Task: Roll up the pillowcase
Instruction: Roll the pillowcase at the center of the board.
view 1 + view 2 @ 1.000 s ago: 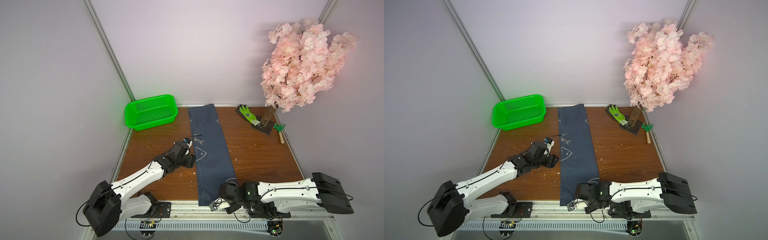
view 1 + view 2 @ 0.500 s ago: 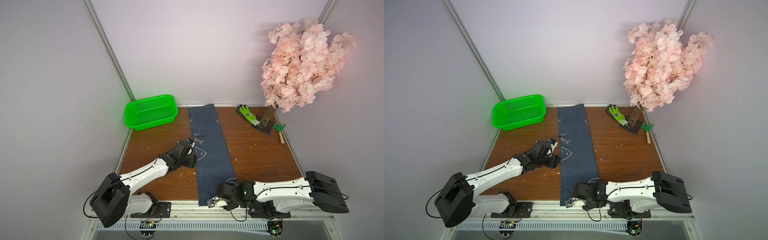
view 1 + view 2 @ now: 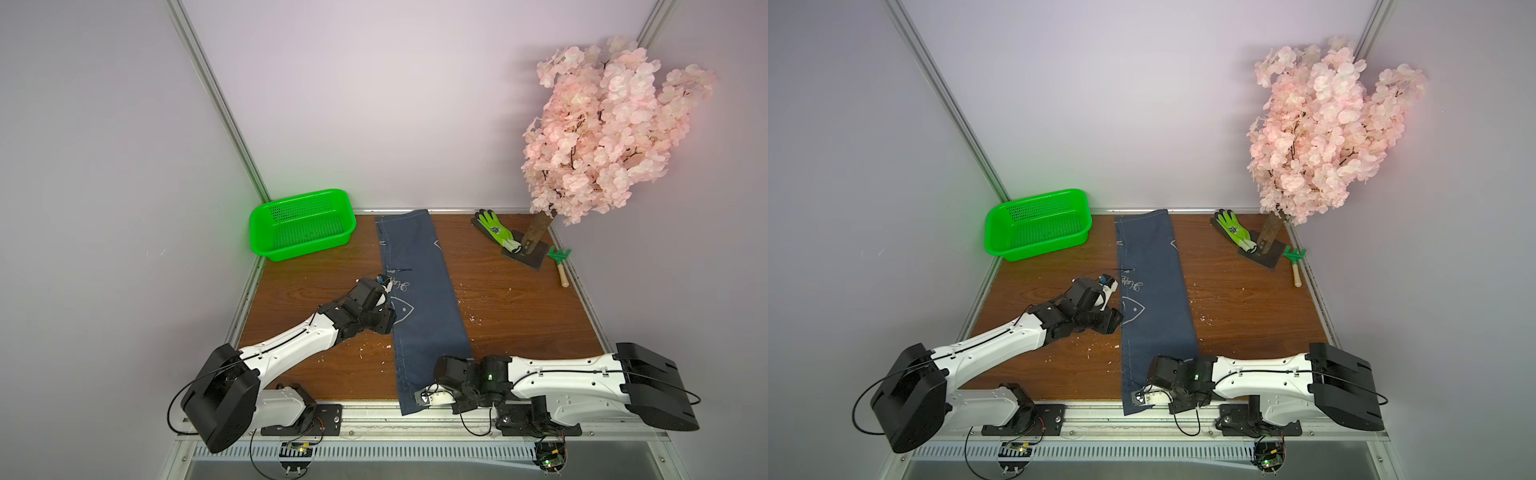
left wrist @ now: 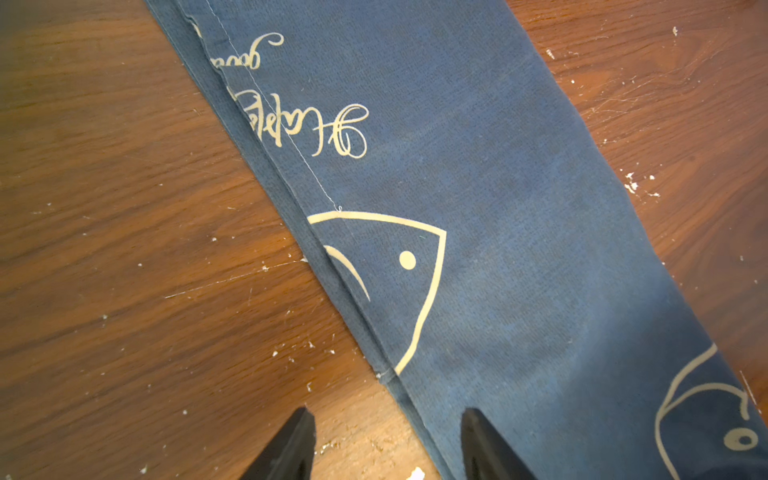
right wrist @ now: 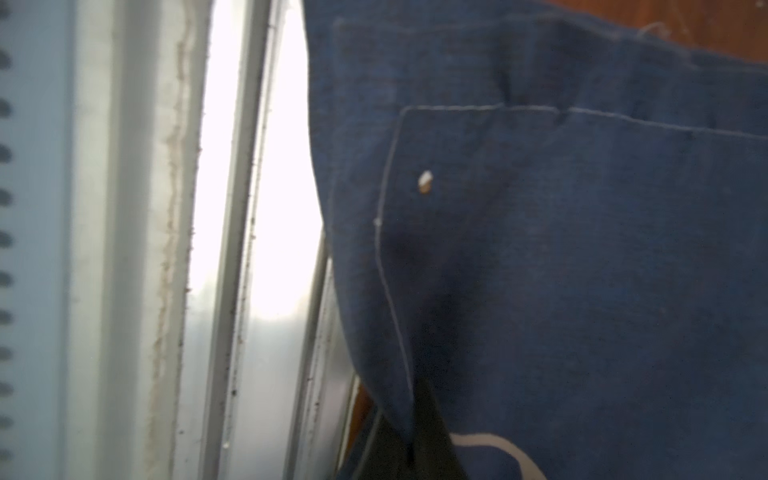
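Denim-blue and folded into a long narrow strip, the pillowcase lies down the middle of the wooden table. It runs from the back wall to the front, and its near end hangs over the metal rail.

My right claw is pressed together on that near end. In the right wrist view a fold of the hem, with its pale stitch line, runs down between the two dark fingers and is pinched there (the rest of that picture is blurred cloth and bright rail).

My left claw is spread apart at the strip's left edge, about halfway along. One fingertip is over bare wood and the other is over the cloth, beside the white fish outline and the cursive lettering. I cannot tell whether either tip touches down.

Both top views show a green plastic basket in the back left corner. At the back right a green-and-black glove lies against the base of a pink blossom tree, with a small green rake beside it. White crumbs dot the wood.
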You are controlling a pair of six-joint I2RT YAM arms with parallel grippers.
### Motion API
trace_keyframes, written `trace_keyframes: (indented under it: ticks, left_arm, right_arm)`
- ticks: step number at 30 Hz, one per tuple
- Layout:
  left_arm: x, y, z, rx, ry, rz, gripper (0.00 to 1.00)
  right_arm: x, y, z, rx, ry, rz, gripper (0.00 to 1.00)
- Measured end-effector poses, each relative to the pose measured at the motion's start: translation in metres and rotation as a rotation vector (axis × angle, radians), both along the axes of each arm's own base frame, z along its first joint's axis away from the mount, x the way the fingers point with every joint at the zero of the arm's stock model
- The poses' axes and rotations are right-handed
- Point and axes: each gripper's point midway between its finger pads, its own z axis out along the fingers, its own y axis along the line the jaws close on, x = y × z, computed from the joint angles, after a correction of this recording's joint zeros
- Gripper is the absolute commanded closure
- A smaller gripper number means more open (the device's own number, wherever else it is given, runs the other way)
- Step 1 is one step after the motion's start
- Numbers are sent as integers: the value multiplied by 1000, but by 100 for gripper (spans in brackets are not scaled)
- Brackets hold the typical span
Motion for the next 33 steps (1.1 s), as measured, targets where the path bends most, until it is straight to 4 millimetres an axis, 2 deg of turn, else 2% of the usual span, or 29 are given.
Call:
trace_keyframes:
  ticks: [8,17,21,26,29,33]
  left_arm:
    - [2,-2,23,-12,-33,-14,41]
    - [-20,10,38,-11,-17,-44,42]
    - [-30,4,48,-67,-7,-82,43]
    - [-40,-5,51,-118,29,-136,44]
    - [-47,-11,52,-146,53,-163,44]
    - [-60,-21,53,-166,79,-198,44]
  right_arm:
    - [26,3,19,62,86,-100,93]
    - [62,9,32,107,130,-171,89]
    - [78,14,34,124,131,-192,88]
    - [94,14,33,126,127,-221,86]
    - [101,15,31,131,121,-233,79]
    - [109,18,29,145,105,-238,75]
